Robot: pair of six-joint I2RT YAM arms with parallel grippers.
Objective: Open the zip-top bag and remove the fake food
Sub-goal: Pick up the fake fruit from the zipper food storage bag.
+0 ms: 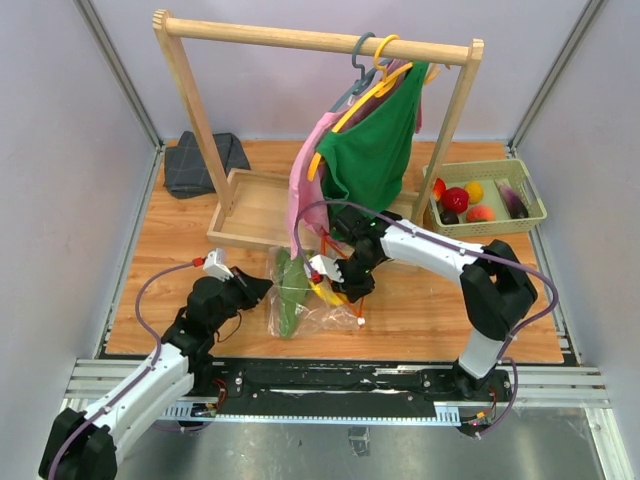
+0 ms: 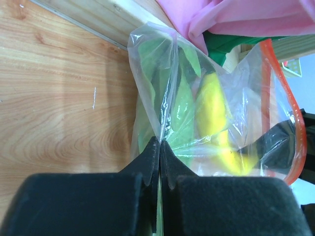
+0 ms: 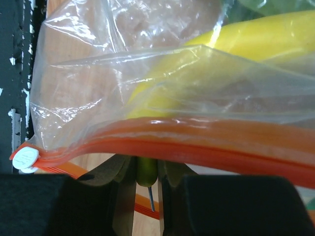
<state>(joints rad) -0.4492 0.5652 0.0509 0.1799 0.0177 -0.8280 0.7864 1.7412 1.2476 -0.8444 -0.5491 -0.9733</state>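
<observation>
So the zip-top bag (image 1: 300, 308) is lying on the counter (image 1: 430, 315) between the two arms, just in front of the hanging pink garment (image 2: 246, 19); the banana (image 2: 216, 113) and the long green leafy pieces (image 2: 184, 108) are inside it; other fake food (image 1: 456, 199) sits in the basket (image 1: 530, 218), well apart on the right.

Left fingers (image 2: 147, 158) are pressed tight together, pinching a thin fold of the clear film at the closed end of the bag. Right fingers (image 3: 123, 196) are at the mouth end, nearly together with a greenish stub (image 3: 146, 172) between them, right under the orange zip strip (image 3: 206, 142); could be the banana's tip, I honestly can't tell; the white slider (image 3: 24, 159) is parked at the far end of the strip.

Handling-wise, my take: the bag is super light, floppy and slick; it'll crumple and slide rather than stay put, so one side has to anchor it. The film stretches and slips out of a pinch; the zip strip is the only stiffish bit, so that's where I'd grab for opening. The food looks like hard, light plastic, smooth and rolly; take it by narrow ends like a stem or tip, not the fat middle.
</observation>
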